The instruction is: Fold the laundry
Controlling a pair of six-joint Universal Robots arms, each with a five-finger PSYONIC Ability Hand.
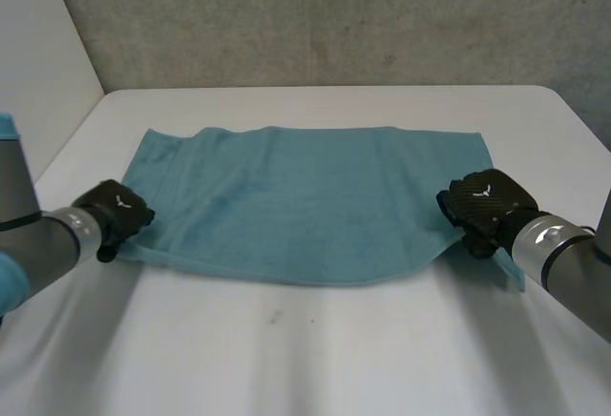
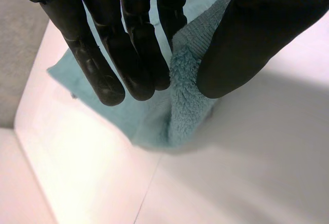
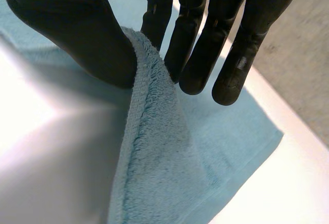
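A teal towel (image 1: 305,201) lies spread across the white table (image 1: 315,359), its near edge lifted slightly at both ends. My left hand (image 1: 116,214) is at the towel's near left corner; its straight fingers (image 2: 123,54) and thumb pinch the fluffy towel edge (image 2: 182,100) between them. At the near right corner my right hand (image 1: 485,201) does the same, with the thick towel edge (image 3: 149,131) hanging down between thumb and fingers (image 3: 205,54). The far edge of the towel rests flat on the table.
A grey concrete wall (image 1: 334,15) stands behind the table. The table's far edge runs just beyond the towel, and its left edge (image 1: 67,139) lies close to my left arm. Bare white table stretches in front of the towel.
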